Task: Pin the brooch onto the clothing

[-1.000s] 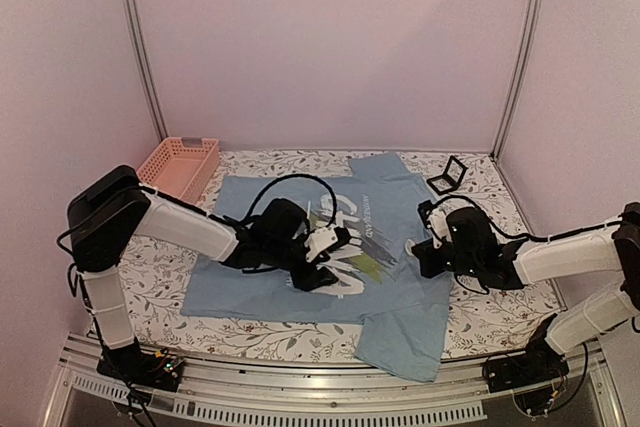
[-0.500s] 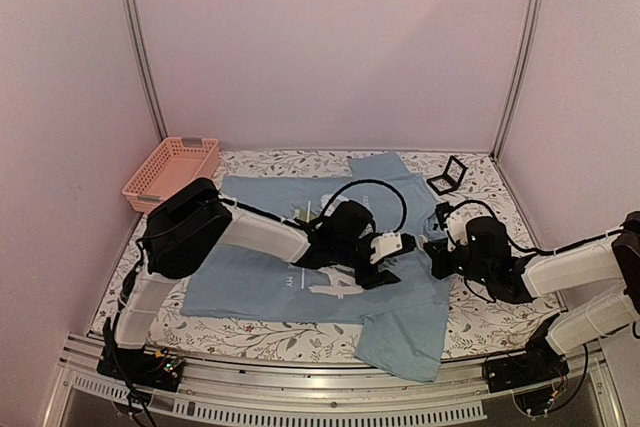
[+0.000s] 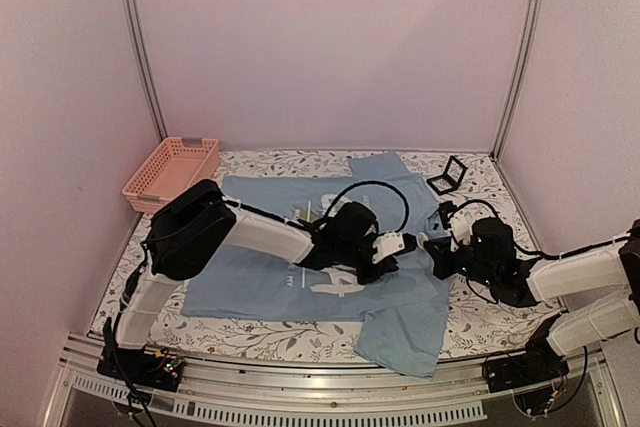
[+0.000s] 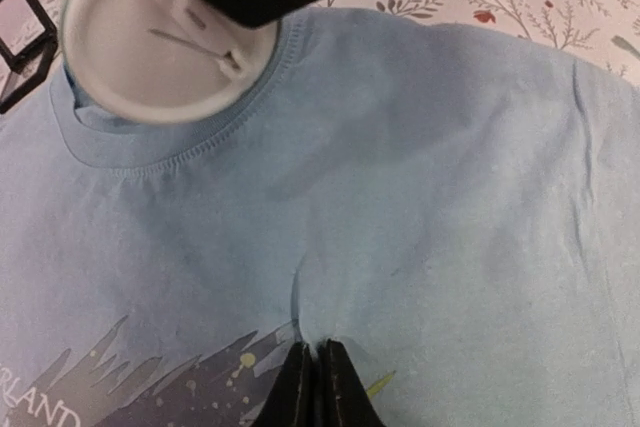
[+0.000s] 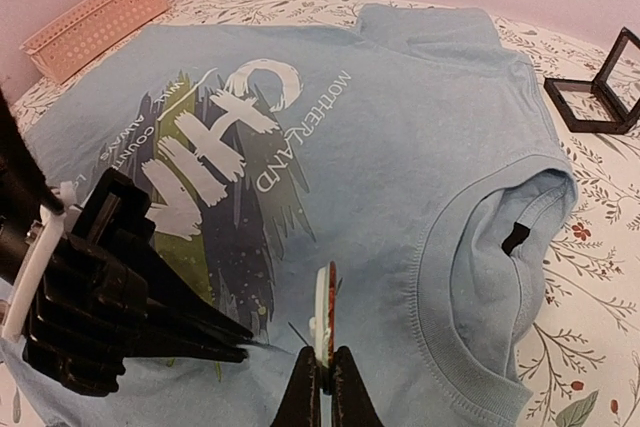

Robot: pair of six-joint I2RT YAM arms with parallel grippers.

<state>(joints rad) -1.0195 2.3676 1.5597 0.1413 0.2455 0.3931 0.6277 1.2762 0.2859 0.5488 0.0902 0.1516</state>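
The right gripper (image 5: 322,394) has its jaws pressed together on the brooch (image 5: 322,315), which stands on edge straight up out of their tips (a thin white disc with a touch of orange at the top). From the left wrist, the brooch's white back faces the camera, with the pin lying across it. The brooch is held over the chest of the T-shirt (image 5: 420,127), just ahead of the right jaws, and the collar ribbing lies just to their right. Whether the brooch touches the cloth cannot be told.

The left gripper (image 4: 315,387) comes in from the left of the right jaws. Its own jaws are closed to a point and rest on the shirt at the edge of the dark brush strokes, close beside the brooch. A small crease runs in the cloth from their tips (whether a fold is caught between them cannot be told).

The T-shirt lies on the flowered desk (image 5: 600,247), lettering up. Well ahead and to the right of the right jaws a small black case (image 5: 598,82) stands open. Well ahead to their left sits a pink basket (image 5: 90,12).
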